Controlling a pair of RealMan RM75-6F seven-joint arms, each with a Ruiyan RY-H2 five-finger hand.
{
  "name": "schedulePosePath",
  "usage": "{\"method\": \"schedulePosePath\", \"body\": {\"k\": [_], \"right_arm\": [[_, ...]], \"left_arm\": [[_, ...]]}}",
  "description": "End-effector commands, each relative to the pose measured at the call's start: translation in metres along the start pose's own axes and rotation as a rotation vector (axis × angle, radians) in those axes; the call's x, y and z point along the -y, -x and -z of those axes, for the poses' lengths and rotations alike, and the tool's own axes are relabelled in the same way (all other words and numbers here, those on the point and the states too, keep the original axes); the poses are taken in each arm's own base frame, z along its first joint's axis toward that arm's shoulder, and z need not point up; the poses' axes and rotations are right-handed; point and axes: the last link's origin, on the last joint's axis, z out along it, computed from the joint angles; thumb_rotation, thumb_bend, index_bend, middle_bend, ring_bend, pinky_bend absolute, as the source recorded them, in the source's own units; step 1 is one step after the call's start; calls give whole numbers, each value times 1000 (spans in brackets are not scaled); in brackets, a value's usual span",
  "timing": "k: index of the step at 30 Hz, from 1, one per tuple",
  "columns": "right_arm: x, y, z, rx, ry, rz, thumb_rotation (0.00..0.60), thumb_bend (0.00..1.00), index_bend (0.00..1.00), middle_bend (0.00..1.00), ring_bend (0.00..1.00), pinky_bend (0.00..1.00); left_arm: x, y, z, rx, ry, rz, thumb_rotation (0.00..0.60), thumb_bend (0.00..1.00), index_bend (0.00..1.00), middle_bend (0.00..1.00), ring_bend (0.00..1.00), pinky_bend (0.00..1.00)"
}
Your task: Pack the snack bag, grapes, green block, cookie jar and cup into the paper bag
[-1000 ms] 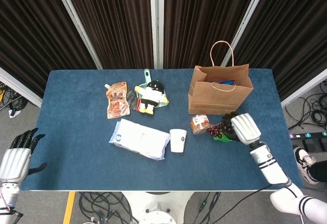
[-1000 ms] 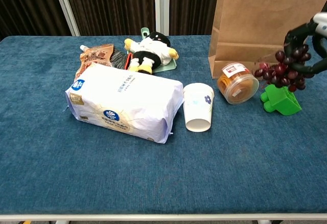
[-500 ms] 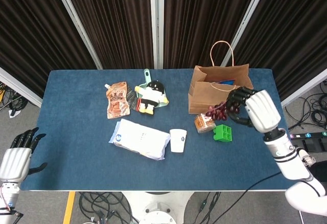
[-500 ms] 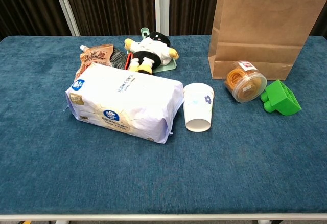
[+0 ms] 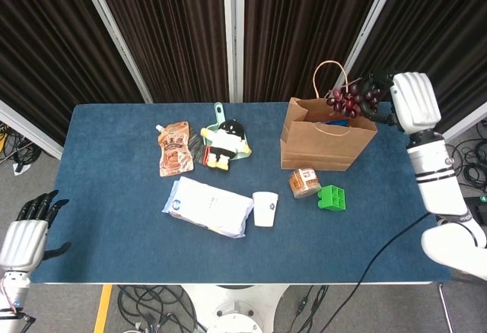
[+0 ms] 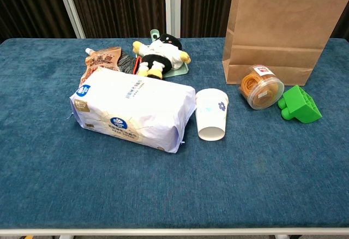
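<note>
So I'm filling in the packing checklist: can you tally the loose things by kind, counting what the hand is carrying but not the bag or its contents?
Soft packs: 2, the white pack and the brown pouch
Toys: 2, the plush toy and the green block
Containers: 2, the cup and the cookie jar
Fruit: 1, the grapes held by the right hand over the paper bag
Dustpans: 1, the green one under the plush toy
Total: at least 8

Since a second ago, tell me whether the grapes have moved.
Yes. The grapes, held by the right hand, went from the table beside the green block up to above the paper bag opening.
</note>
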Motion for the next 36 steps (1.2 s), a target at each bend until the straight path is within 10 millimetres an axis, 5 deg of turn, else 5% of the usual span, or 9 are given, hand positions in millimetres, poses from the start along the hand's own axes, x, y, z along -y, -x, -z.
{"method": "schedulePosePath", "body": {"k": [1, 12, 18, 21, 30, 36], "right_arm": [[-5, 21, -24, 47, 51, 58, 600, 378, 738, 571, 450, 733], [-22, 61, -32, 165, 128, 75, 600, 348, 637, 537, 395, 662], [-21, 65, -26, 247, 122, 61, 600, 245, 165, 280, 91, 335], [-22, 61, -23, 246, 118, 61, 600, 227, 39, 192, 5, 233], [-18, 29, 14, 145, 39, 15, 600, 109, 7, 198, 2, 179], [-31, 11, 87, 133, -29, 20, 600, 29, 200, 340, 184, 416]], "left_arm": [[1, 0, -1, 1, -2, 0, 600, 1, 252, 176, 113, 146], [2, 2, 0, 15, -14, 3, 600, 2, 252, 177, 113, 146], [1, 1, -2, 9, -7, 1, 600, 1, 252, 176, 113, 146], [1, 2, -1, 11, -8, 1, 600, 2, 252, 177, 113, 146], [-1, -1, -2, -3, 4, 1, 600, 1, 252, 176, 113, 146], [-3, -3, -4, -14, 19, 1, 600, 1, 252, 177, 113, 146]]}}
